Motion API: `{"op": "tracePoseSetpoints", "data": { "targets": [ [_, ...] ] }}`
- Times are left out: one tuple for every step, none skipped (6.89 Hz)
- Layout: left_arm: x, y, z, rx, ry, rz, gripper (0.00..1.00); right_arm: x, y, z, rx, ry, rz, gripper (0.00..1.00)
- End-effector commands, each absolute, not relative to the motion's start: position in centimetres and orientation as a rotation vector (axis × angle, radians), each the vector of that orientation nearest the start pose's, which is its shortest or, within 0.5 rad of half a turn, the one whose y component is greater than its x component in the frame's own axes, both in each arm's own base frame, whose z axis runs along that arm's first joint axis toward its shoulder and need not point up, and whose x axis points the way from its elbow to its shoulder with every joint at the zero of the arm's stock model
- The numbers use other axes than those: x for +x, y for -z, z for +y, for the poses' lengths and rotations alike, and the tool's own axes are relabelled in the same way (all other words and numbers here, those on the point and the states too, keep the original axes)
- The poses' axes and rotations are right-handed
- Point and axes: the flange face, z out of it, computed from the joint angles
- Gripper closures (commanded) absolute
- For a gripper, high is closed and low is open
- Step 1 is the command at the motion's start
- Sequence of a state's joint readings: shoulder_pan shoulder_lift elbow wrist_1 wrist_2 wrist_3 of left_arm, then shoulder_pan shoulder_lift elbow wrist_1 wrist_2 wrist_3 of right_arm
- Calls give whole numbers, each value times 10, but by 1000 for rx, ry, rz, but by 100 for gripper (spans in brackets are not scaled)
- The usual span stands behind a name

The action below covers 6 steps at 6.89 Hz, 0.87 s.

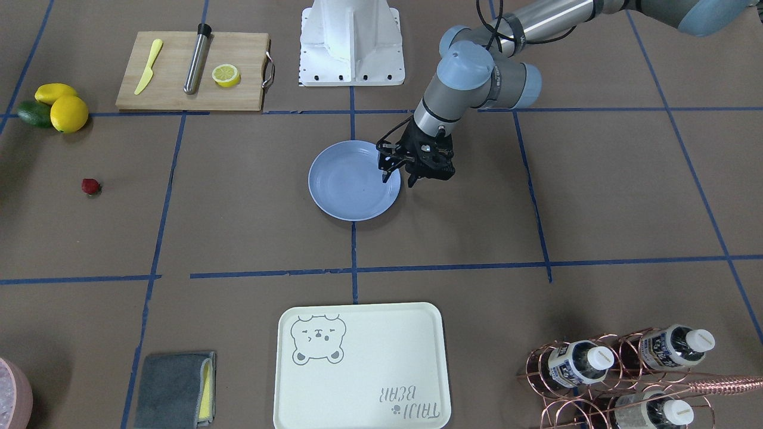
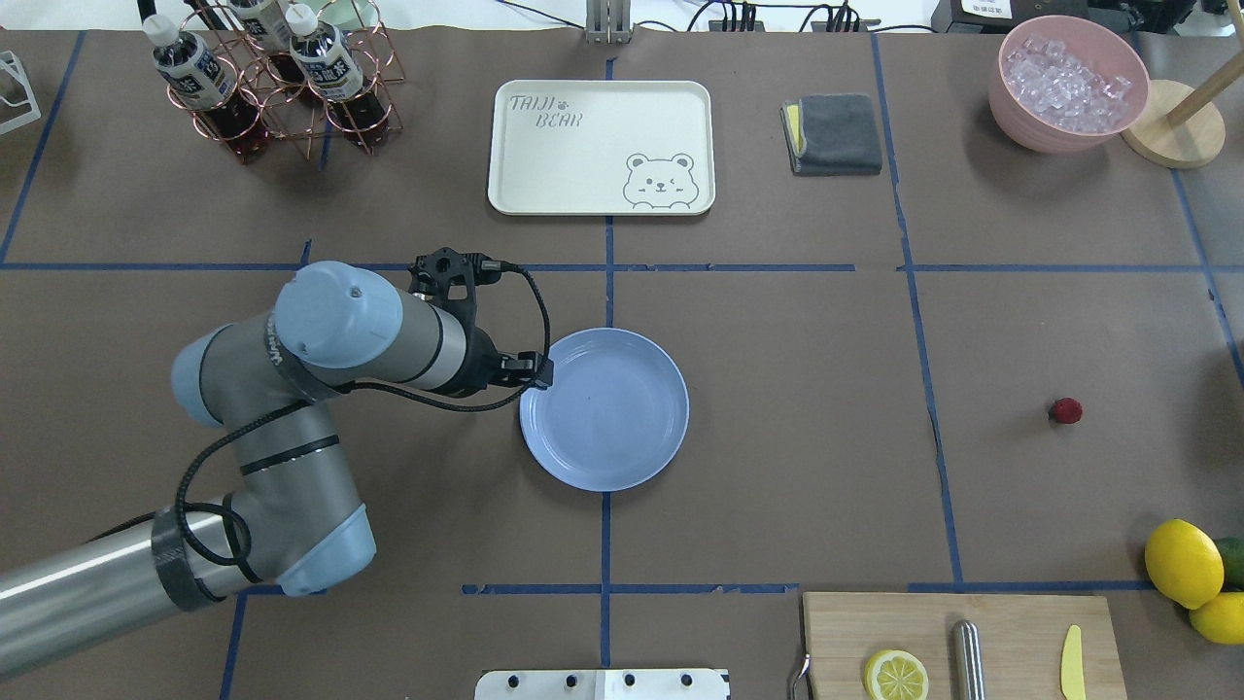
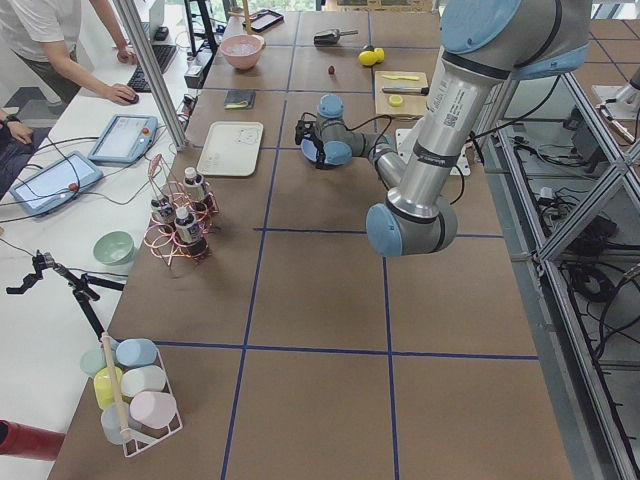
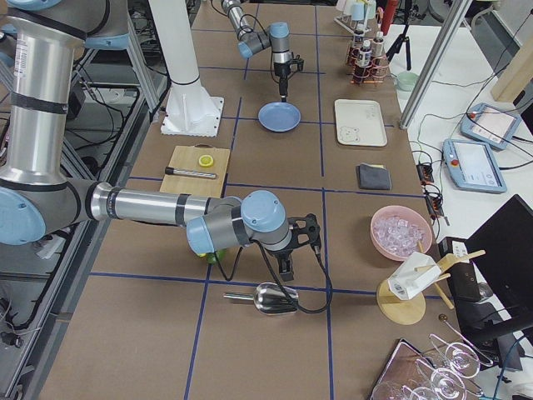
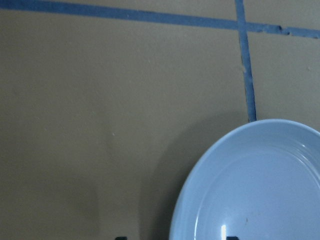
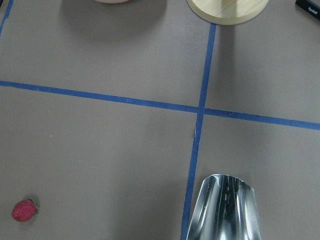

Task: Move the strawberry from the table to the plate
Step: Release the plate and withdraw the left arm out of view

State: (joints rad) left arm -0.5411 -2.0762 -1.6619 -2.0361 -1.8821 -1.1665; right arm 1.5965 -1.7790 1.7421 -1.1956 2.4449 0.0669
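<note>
The strawberry (image 2: 1065, 410) is a small dark-red berry lying alone on the brown paper table (image 2: 797, 428), far to the right of the plate; it also shows in the front view (image 1: 90, 186) and low left in the right wrist view (image 6: 24, 210). The light-blue plate (image 2: 604, 408) sits bare at the table's middle. My left gripper (image 1: 398, 177) hangs open at the plate's rim (image 5: 260, 190) with nothing between its fingers. The right gripper (image 4: 287, 267) shows only in the exterior right view, near a metal scoop; it is open.
A metal scoop (image 6: 225, 207) lies just under the right wrist camera. A cutting board (image 2: 962, 647) carries a lemon half, a steel rod and a yellow knife; lemons (image 2: 1184, 564) lie beside it. A bear tray (image 2: 601, 146), grey cloth (image 2: 836, 134), bottle rack (image 2: 262, 87) and ice bowl (image 2: 1067, 92) line the far edge.
</note>
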Motion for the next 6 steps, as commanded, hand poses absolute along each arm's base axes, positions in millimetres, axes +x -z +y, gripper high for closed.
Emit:
{"op": "tracePoseSetpoints", "data": {
  "targets": [
    [398, -279, -493, 331, -200, 902, 0, 67, -596, -423, 379, 100, -871, 0],
    [332, -287, -534, 391, -284, 778, 0, 66, -597, -419, 393, 105, -877, 0],
    [253, -307, -573, 419, -367, 661, 0, 63, -600, -418, 382, 111, -874, 0],
    [160, -337, -600, 405, -348, 638, 0, 56, -596, -423, 384, 128, -880, 0],
    [67, -385, -605, 347, -249, 689, 0, 54, -592, -423, 388, 137, -893, 0],
    [15, -444, -585, 310, -256, 673, 0, 51, -590, -420, 379, 151, -951, 0]
  ]
}}
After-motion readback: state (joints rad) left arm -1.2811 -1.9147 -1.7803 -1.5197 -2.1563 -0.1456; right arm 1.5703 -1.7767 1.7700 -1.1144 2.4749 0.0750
